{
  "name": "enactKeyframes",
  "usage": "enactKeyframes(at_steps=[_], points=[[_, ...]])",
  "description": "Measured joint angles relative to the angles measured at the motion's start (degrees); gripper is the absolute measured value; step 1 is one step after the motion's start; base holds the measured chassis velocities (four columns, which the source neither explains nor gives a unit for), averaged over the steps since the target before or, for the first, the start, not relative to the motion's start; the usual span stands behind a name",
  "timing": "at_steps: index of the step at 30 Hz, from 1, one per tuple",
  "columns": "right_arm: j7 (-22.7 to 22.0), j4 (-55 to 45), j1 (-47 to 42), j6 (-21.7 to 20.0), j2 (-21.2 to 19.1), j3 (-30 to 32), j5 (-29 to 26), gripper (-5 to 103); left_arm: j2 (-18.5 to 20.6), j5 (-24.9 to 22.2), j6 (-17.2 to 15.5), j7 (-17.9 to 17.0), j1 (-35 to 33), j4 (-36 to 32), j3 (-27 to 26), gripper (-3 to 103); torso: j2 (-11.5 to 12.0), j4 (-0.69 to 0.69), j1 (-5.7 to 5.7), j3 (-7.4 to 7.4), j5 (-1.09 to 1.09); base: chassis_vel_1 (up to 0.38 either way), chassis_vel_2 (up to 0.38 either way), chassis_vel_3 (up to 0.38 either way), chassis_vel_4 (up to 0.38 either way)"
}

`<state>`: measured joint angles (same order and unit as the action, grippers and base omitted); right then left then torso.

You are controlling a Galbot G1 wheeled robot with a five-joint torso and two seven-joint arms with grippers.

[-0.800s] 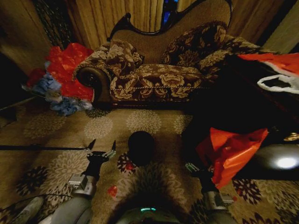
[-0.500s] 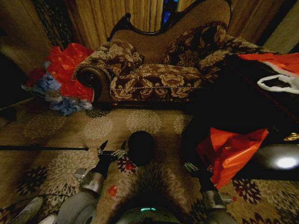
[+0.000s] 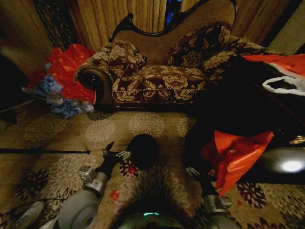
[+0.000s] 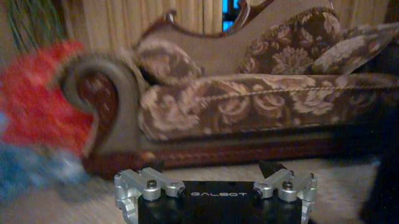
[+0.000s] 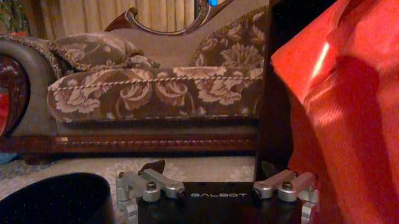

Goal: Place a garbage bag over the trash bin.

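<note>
Sofa (image 3: 167, 76): woven floral cloth, matt, corded trim; frame and scrolled arm of dark polished wood, glossy. Carpet (image 3: 57, 138): patterned pile, matt. Trash bin (image 3: 144, 151): black, smooth, dull. Orange-red bag (image 3: 233, 155): thin plastic, creased, glossy highlights. Heap of bags (image 3: 64, 78): crinkled red and blue plastic. Left gripper (image 3: 113, 150) and right gripper (image 5: 210, 169): brushed bare metal knuckles on matt black bodies. Curtains (image 3: 119, 12): pleated cloth.

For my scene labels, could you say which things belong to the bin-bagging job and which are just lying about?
Job: trash bin; left end effector, open beside it; right end effector.
Lying about: orange-red bag; heap of red and blue bags; sofa.
</note>
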<state>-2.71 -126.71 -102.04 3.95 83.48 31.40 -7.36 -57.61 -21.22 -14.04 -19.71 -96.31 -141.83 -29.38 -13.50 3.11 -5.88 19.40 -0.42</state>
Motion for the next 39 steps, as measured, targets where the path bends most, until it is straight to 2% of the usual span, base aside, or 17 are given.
enactKeyframes(at_steps=[2, 6, 8, 9, 11, 12, 15, 17, 21, 22, 24, 25, 27, 30, 31, 33, 39], points=[[-0.1, -0.1, 0.0, 0.0, -0.2, 0.2, -0.3, 100, -0.4, 1.8, 0.5, 0.5, -0.9, 0.0, -0.5, 100, 0.0, -0.01, 0.00, 0.00, 0.00, 0.000, 0.000, 0.000, 0.000], [-0.2, -0.3, 0.2, 0.0, -0.6, 0.5, -0.9, 100, -0.8, -3.9, 0.7, 0.5, -0.9, -0.9, 0.9, 100, 0.0, -0.01, 0.00, 0.00, 0.01, 0.000, 0.000, 0.000, 0.000], [-0.2, -0.3, 0.1, -0.1, -0.7, 0.4, -1.0, 100, 1.2, -17.9, 0.8, 0.4, 2.4, -1.3, 3.6, 100, 0.0, 0.00, 0.00, 0.00, 0.00, 0.000, 0.000, 0.000, 0.000], [-0.2, -0.3, 0.1, -0.1, -0.7, 0.4, -1.0, 100, 1.2, -17.9, 0.8, 0.4, 2.4, -1.3, 3.6, 100, 0.0, 0.00, 0.00, 0.00, 0.00, 0.000, 0.000, 0.000, 0.000], [-0.2, 0.1, 0.1, -0.3, -0.8, 0.5, -1.3, 100, 4.7, -28.7, 1.1, 0.4, 5.5, -1.1, 5.5, 100, 0.0, 0.00, 0.00, 0.00, 0.00, 0.000, 0.000, 0.000, 0.000], [-0.2, 0.1, 0.1, -0.3, -0.8, 0.5, -1.3, 100, 4.7, -28.7, 1.1, 0.4, 5.5, -1.1, 5.5, 100, 0.0, 0.00, 0.00, 0.00, 0.00, 0.000, 0.000, 0.000, 0.000], [-0.2, 0.8, 0.4, -0.7, -0.7, 0.5, -1.3, 100, 10.5, -44.9, 0.9, 0.1, 14.9, 0.6, 9.8, 100, 0.0, 0.00, 0.00, 0.00, 0.01, 0.000, 0.000, 0.000, 0.000], [-0.3, 1.1, 0.4, -1.0, -0.7, 0.3, -1.3, 100, 11.4, -48.4, 0.8, -0.2, 18.4, 1.3, 11.9, 100, 0.0, 0.01, 0.00, 0.00, 0.00, 0.000, 0.000, 0.000, 0.000], [-0.8, 2.4, 0.1, -1.7, -1.0, 0.0, -1.3, 100, 11.6, -61.9, 0.5, -2.9, 37.1, 5.4, 26.5, 100, 0.0, 0.01, 0.00, 0.01, 0.00, 0.000, 0.000, 0.000, 0.000], [-0.8, 2.4, 0.1, -1.7, -1.0, 0.0, -1.3, 100, 11.6, -61.9, 0.5, -2.9, 37.1, 5.4, 26.5, 100, 0.0, 0.01, 0.00, 0.01, 0.00, 0.000, 0.000, 0.000, 0.000], [-1.0, 3.4, 0.3, -1.7, -1.3, 0.3, -1.3, 100, 9.2, -69.6, 0.5, -5.0, 47.4, 8.8, 34.7, 100, 0.0, 0.02, 0.00, 0.01, 0.02, 0.000, 0.000, 0.000, 0.000], [-1.0, 3.4, 0.3, -1.7, -1.3, 0.3, -1.3, 100, 9.2, -69.6, 0.5, -5.0, 47.4, 8.8, 34.7, 100, 0.0, 0.02, 0.00, 0.01, 0.02, 0.000, 0.000, 0.000, 0.000], [-1.2, 4.2, 1.0, -1.9, -1.5, 0.5, -1.4, 100, 5.2, -74.9, 0.4, -6.7, 56.1, 13.2, 42.4, 100, 0.0, 0.00, -0.01, 0.01, 0.02, 0.000, 0.000, 0.000, 0.000], [-1.3, 4.6, 1.5, -2.0, -1.4, 0.5, -1.4, 100, 1.7, -77.6, 0.7, -7.6, 60.8, 16.1, 47.7, 100, 0.0, 0.00, -0.01, 0.01, 0.02, 0.000, 0.000, 0.000, 0.000], [-1.4, 5.1, 1.9, -2.0, -1.2, 0.4, -1.4, 100, -2.1, -80.0, 1.0, -8.1, 64.7, 18.8, 51.7, 100, 0.0, 0.01, -0.01, 0.01, 0.02, 0.000, 0.000, 0.000, 0.000], [-1.4, 5.8, 2.3, -2.0, -1.0, 0.3, -1.1, 100, -7.3, -82.3, 0.9, -8.2, 68.1, 21.9, 55.2, 100, 0.0, 0.00, -0.01, 0.00, 0.04, 0.000, 0.000, 0.000, 0.000], [-1.7, 6.3, 2.5, -2.0, -0.6, 0.4, -0.8, 100, -16.6, -84.5, 0.9, -8.7, 71.7, 28.3, 58.4, 100, 0.0, 0.01, 0.00, 0.00, 0.03, 0.000, 0.000, 0.000, 0.000]])
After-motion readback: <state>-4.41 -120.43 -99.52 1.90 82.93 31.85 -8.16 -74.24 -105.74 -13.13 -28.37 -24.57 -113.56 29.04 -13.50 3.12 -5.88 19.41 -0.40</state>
